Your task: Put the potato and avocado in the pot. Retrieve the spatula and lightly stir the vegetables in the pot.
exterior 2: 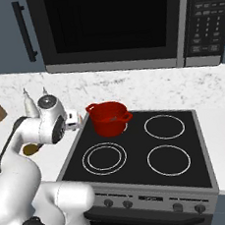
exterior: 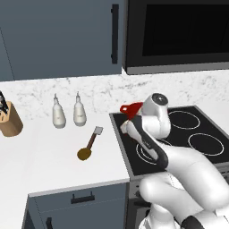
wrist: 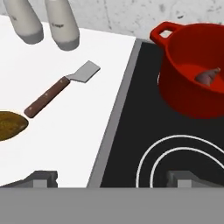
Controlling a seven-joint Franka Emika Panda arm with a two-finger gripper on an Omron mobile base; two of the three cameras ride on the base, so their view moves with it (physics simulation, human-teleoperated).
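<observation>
The red pot (wrist: 192, 83) stands on the stove's rear left burner, and the dark maroon avocado (wrist: 208, 76) lies inside it. On the white counter left of the stove lies the spatula (wrist: 48, 97), its grey blade toward the wall. The ochre potato (wrist: 9, 125) sits at the near end of its handle. My gripper (wrist: 113, 178) hovers open over the edge between counter and stove, with nothing between its fingertips (wrist: 41, 177). In the left base view the spatula (exterior: 92, 138) and potato (exterior: 84, 154) lie left of my arm, which partly hides the pot (exterior: 130, 108). In the right base view the pot (exterior 2: 107, 118) is in plain sight.
Two white bottles (exterior: 58, 115) (exterior: 79, 112) stand against the marble wall behind the spatula. A knife block (exterior: 10, 119) is at the far left. The black stovetop (exterior 2: 163, 148) has several ring burners, with a microwave (exterior 2: 109, 23) above it.
</observation>
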